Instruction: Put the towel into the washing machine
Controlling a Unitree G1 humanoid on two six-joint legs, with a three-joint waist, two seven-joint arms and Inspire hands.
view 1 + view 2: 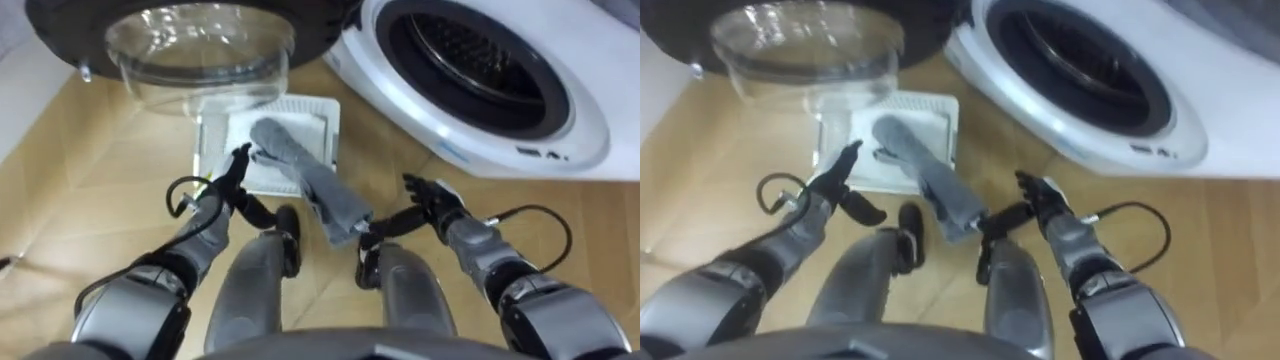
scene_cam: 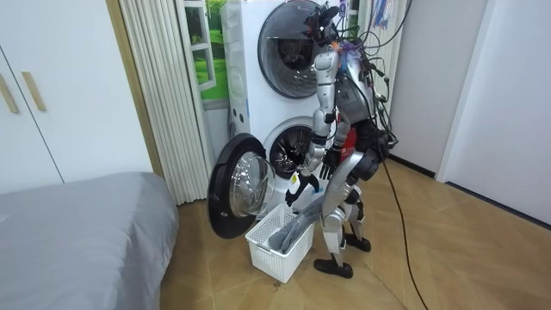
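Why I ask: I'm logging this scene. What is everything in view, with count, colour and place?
towel: one, grey, in the basket, one end hanging over its near rim
basket: one, white, on the floor before the washing machine
washing machine: one, white, drum open, to the right
door: one, dark ring with clear glass, swung open beside the basket
upper machine: one, white, stacked on top
bed: one, grey, room view's left
floor: wooden, tan
left robot hand: open, at the basket's left edge
right robot hand: open, right of the towel's end
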